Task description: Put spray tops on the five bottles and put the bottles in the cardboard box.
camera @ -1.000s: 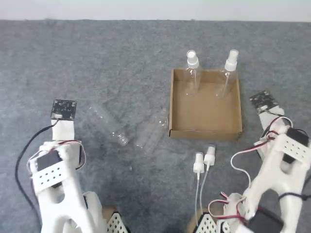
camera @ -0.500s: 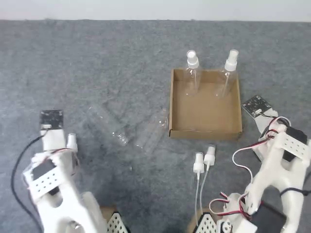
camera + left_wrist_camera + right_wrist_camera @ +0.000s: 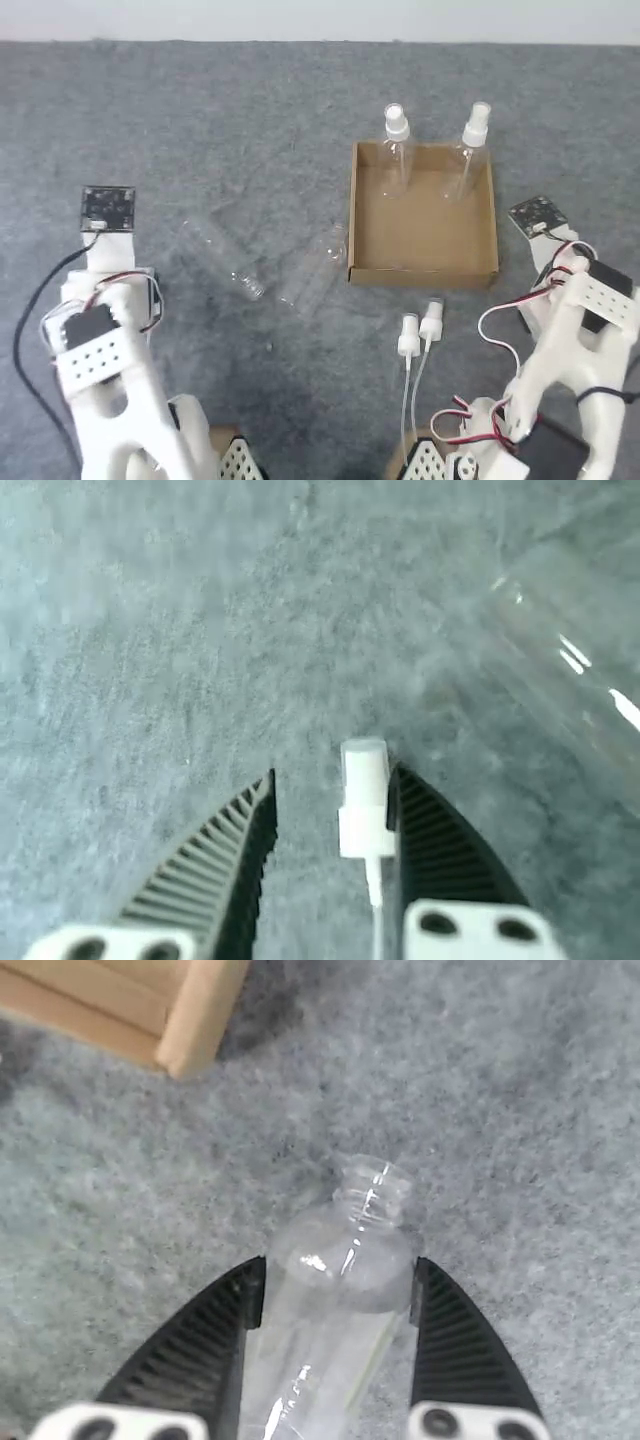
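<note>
Claws sit nearest, low in the high view. The left claw (image 3: 332,774), at about 8 o'clock on the table, is open part way. A white spray top (image 3: 363,800) stands between its jaws and touches only one of them. It may be resting on the grey carpet (image 3: 150,630), but that is hard to tell. The right claw (image 3: 338,1266), at about 4 o'clock, is closed on a clear bottle (image 3: 322,1330). Both jaws press on its shoulders, and its open neck sticks out past them.

A bit farther off, at 6 o'clock from the cardboard box (image 3: 420,272), two loose spray tops (image 3: 408,336) lie side by side, with thin tubes pointing back toward the arms. At 9 o'clock from the box, two bare bottles (image 3: 312,268) lie on their sides, apart from each other. Inside the box, by its far wall, two capped bottles (image 3: 397,150) stand up. The carpet covers the whole table. A pale wall (image 3: 320,18) runs along the far edge at 12 o'clock.
</note>
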{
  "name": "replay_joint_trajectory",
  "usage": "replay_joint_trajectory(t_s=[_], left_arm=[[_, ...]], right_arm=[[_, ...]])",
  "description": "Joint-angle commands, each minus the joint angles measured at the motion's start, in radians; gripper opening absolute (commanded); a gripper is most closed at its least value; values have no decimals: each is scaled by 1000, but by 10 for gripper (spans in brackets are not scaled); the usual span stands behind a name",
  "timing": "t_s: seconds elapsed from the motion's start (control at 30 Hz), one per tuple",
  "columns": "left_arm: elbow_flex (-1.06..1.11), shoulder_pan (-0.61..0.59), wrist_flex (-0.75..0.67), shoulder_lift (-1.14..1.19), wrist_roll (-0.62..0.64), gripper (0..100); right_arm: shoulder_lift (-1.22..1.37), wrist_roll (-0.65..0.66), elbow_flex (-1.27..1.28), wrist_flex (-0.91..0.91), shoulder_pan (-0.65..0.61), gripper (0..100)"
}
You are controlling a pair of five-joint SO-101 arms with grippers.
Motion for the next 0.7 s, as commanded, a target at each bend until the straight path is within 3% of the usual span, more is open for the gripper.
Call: replay_joint_trajectory(t_s=[0.0, 0.27, 0.67], left_arm=[[-119, -11, -77, 204, 44, 166], [-315, -18, -81, 586, 46, 166], [-355, 9, -69, 713, 18, 133]], right_arm=[[-7, -20, -28, 8, -2, 124], [-7, -20, -26, 8, -2, 124], [-7, -20, -23, 8, -2, 121]])
